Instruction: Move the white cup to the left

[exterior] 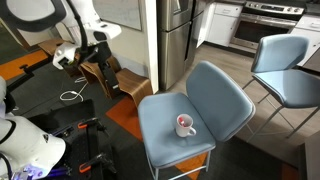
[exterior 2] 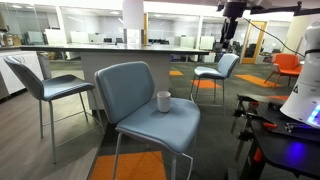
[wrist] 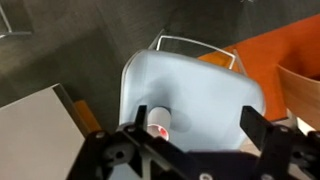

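Note:
The white cup (exterior: 185,126) is a small mug with a reddish-pink inside. It stands upright on the blue-grey chair seat (exterior: 165,115) and shows in both exterior views; in one it stands near the seat's back edge (exterior 2: 163,101). In the wrist view the cup (wrist: 160,120) lies far below, just beside the left finger in the picture. My gripper (wrist: 198,125) is open and empty, high above the seat (wrist: 200,90). In an exterior view the gripper (exterior 2: 229,32) hangs up high, well away from the chair.
A second blue-grey chair (exterior: 285,70) stands beside the cup's chair; two more chairs (exterior 2: 50,85) (exterior 2: 215,70) show in an exterior view. A steel fridge (exterior: 175,40), a long counter (exterior 2: 110,50), orange carpet (exterior 2: 135,165) and a wooden piece (exterior: 105,75) surround the chair.

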`<act>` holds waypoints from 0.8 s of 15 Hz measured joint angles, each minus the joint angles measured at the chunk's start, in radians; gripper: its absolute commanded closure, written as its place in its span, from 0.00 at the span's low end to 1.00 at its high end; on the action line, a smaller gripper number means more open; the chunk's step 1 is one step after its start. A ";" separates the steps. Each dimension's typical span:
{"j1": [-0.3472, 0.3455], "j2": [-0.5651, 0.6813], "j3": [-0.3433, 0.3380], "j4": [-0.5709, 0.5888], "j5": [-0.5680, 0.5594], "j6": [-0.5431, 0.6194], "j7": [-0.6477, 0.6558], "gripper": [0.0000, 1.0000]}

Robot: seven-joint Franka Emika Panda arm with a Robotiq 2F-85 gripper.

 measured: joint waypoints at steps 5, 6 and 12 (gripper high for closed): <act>-0.053 0.316 -0.033 0.082 -0.003 0.237 0.030 0.00; -0.067 0.390 -0.034 0.117 -0.006 0.273 0.061 0.00; -0.088 0.797 -0.062 0.371 -0.151 0.370 0.483 0.00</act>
